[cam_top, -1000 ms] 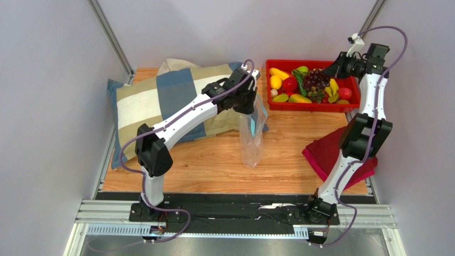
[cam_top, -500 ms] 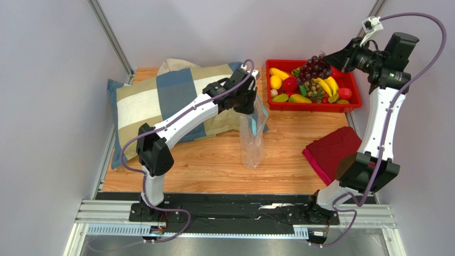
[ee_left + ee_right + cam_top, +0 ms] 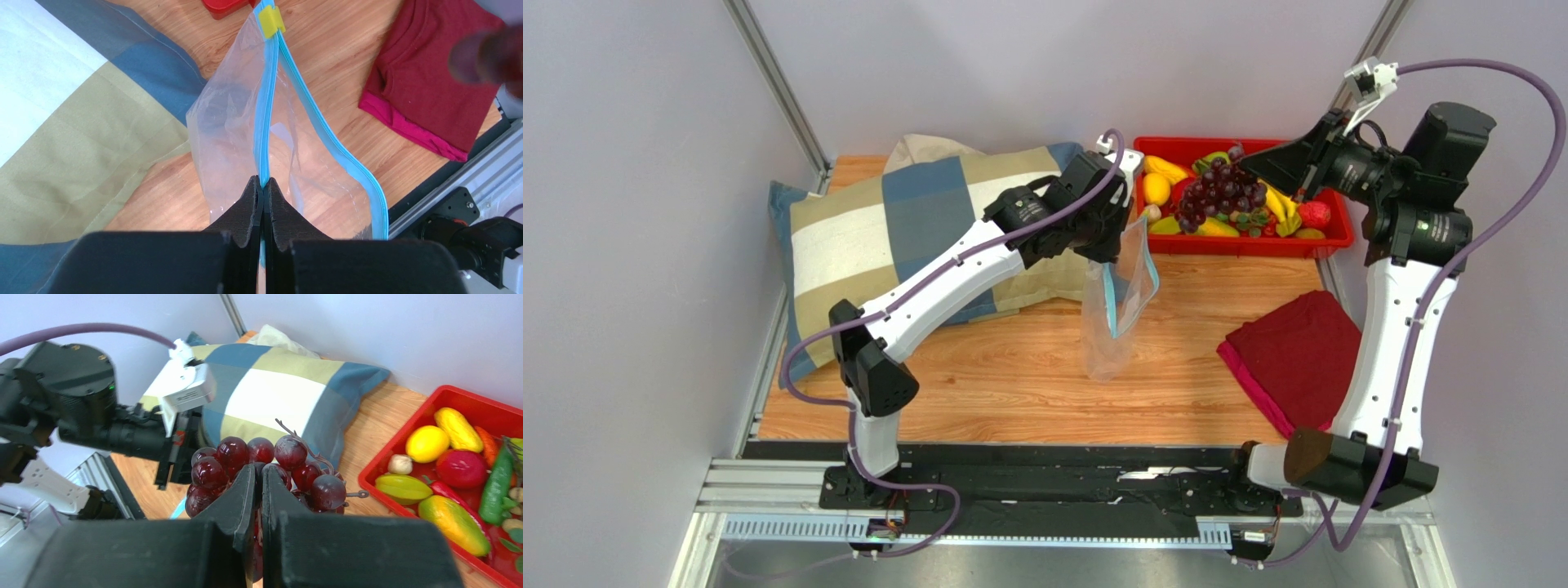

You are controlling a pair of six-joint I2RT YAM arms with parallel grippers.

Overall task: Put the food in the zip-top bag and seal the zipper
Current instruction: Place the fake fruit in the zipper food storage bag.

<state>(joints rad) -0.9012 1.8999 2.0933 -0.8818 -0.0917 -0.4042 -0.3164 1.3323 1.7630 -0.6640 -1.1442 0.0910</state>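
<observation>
My left gripper [image 3: 1114, 233] is shut on the light blue zipper strip [image 3: 265, 131] of the clear zip-top bag [image 3: 1114, 306] and holds it up off the table, mouth gaping; a yellow slider [image 3: 271, 19] sits at its far end. In the left wrist view the gripper [image 3: 263, 181] pinches one lip. My right gripper [image 3: 1247, 165] is shut on the dark purple grape bunch [image 3: 1212, 194] and holds it in the air between the tray and the bag. In the right wrist view the gripper [image 3: 258, 470] sits in the grapes [image 3: 288, 452]. Other food lies in the red tray [image 3: 1333, 235].
A plaid pillow [image 3: 891, 233] lies at the back left under my left arm. A dark red cloth [image 3: 1296, 355] lies at the right front. The red tray's rim also shows in the right wrist view [image 3: 374, 478].
My right gripper lifted the grape bunch out of the tray and carried it left toward the bag. My left gripper raised the bag's mouth and shifted it slightly right.
</observation>
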